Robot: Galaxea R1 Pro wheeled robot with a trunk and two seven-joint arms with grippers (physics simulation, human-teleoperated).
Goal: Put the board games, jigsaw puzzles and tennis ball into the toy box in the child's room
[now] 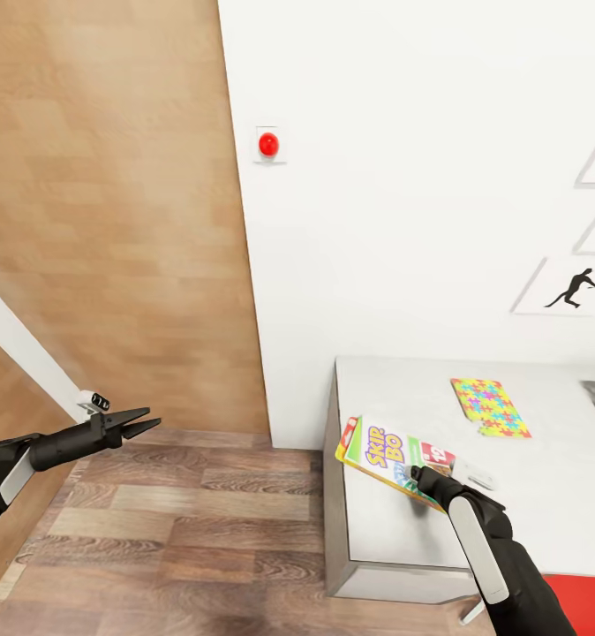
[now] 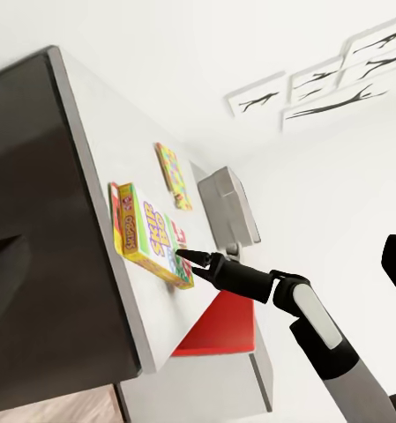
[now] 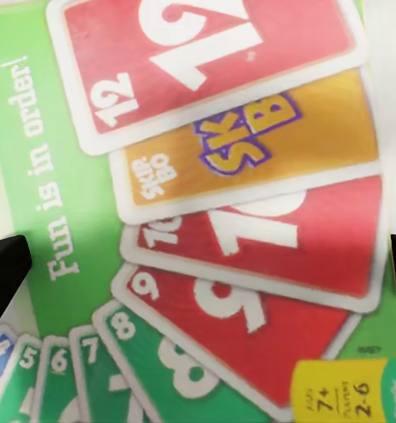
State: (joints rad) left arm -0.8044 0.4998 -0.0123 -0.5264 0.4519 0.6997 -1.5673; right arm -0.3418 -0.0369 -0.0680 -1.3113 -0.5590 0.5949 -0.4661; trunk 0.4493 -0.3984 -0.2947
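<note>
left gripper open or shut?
Open: the left gripper shows its two fingers splayed apart in the head view, nothing between them, out over the floor.

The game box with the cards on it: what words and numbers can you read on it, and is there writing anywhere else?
All on the Skip-Bo board game:
"SKIP-BO", big on the lid
"Fun is in order!"
"12" on a red card
"SKIP BO" on the orange card
"10" and "9" on red cards
"8", "7", "6", "5" on green cards
"7+" and "2-6" in the yellow corner; the tiny words beside them are blurred.
The jigsaw puzzle and red wall button carry no text.
</note>
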